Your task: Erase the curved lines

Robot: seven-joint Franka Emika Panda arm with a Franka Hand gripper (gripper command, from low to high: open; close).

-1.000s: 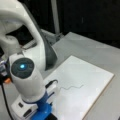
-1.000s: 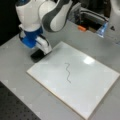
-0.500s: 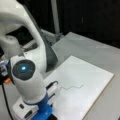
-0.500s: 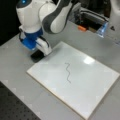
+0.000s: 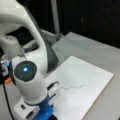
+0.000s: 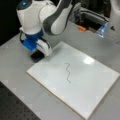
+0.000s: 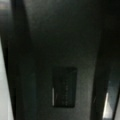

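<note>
Whiteboard (image 6: 95, 85) with curve lines (image 6: 67, 72) running lengthwise

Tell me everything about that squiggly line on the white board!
The curve lines are one thin dark-grey wavy stroke with a few gentle bends, drawn near the middle of the flat white board. It shows in both front views and looks whole, not rubbed out. Nothing touches it. The gripper sits off the board's corner, at a front view's left, over a small black block.

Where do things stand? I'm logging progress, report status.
Pincer low over the eraser, off the board corner. Curve line intact mid-board, unerased. Nothing between them.
</note>
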